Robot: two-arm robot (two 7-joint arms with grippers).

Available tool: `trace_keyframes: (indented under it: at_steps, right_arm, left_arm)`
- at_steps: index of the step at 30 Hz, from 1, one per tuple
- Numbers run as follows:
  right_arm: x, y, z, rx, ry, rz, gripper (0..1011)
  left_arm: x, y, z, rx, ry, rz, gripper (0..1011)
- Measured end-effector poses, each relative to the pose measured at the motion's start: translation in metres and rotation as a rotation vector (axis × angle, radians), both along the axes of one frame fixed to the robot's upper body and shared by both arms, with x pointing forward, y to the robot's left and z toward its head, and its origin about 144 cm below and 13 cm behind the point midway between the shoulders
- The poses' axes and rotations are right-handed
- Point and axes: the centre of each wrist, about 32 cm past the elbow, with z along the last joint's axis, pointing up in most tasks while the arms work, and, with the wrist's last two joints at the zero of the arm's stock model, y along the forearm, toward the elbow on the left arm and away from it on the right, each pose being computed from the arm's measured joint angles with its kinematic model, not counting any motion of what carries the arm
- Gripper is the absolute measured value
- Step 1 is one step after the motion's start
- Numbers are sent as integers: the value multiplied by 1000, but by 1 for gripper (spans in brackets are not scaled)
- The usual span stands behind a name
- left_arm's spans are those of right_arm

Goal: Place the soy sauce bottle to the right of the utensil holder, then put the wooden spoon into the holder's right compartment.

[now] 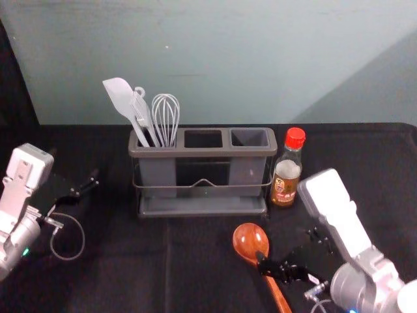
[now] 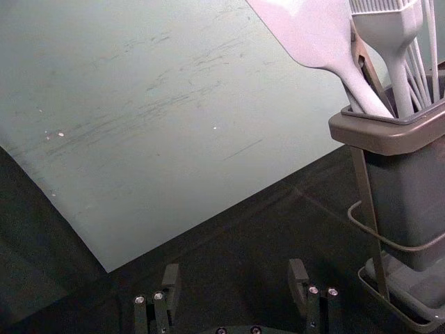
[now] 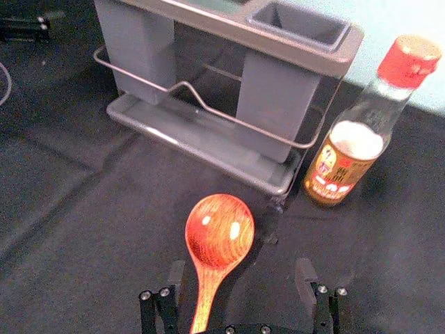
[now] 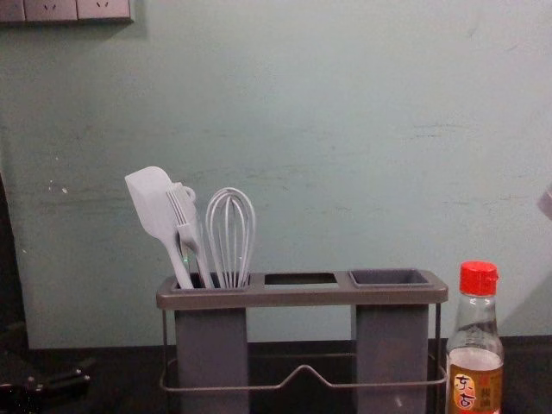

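Note:
The grey utensil holder (image 1: pixel 202 152) stands upright, and its right compartment (image 1: pixel 249 137) holds nothing. Against its right side, upright, is the soy sauce bottle (image 1: pixel 287 171), red-capped; the chest view also has the bottle (image 4: pixel 476 345) there. In front of the holder lies the wooden spoon (image 1: pixel 250 240), bowl toward the holder. My right gripper (image 1: pixel 287 246) is open over the spoon's neck; in its wrist view, the spoon handle (image 3: pixel 207 296) runs between the fingers of the gripper (image 3: pixel 240 275), not gripped. My left gripper (image 1: pixel 75 167) is parked left of the holder; its wrist view has this gripper (image 2: pixel 235 277) open.
A white spatula (image 1: pixel 120 98), a brush and a whisk (image 1: pixel 165 117) rise from the holder's left compartment. The holder's wire rail (image 4: pixel 302 373) runs along its front. Behind the black-covered table (image 1: pixel 130 274) is a pale green wall (image 1: pixel 247 59).

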Motion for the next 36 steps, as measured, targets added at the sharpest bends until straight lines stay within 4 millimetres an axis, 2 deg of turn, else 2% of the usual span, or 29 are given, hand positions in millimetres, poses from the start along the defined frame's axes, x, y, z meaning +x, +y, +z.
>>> trace_keyframes:
  at_steps: [1,2,5,8,11,19,26,36]
  right_arm:
    - [0,0,0,0,0,0,1002]
    - [8,1,10,10,64,-7,1003]
    - [25,-1,17,46,151,10,1003]
    - [42,-2,17,70,207,31,1003]
    - [49,0,17,71,224,37,1003]
    - [81,19,12,15,262,27,1003]
    - [94,33,9,-24,270,5,1003]
    - [101,39,7,-10,281,-7,1002]
  left_arm:
    - [0,0,0,0,0,0,1011]
    - [0,0,0,0,0,0,1012]
    - [0,0,0,0,0,0,1011]
    - [0,0,0,0,0,0,1011]
    - [0,0,0,0,0,0,1011]
    - [0,0,0,0,0,0,1011]
    - [0,0,0,0,0,0,1011]
    - [0,0,0,0,0,0,1011]
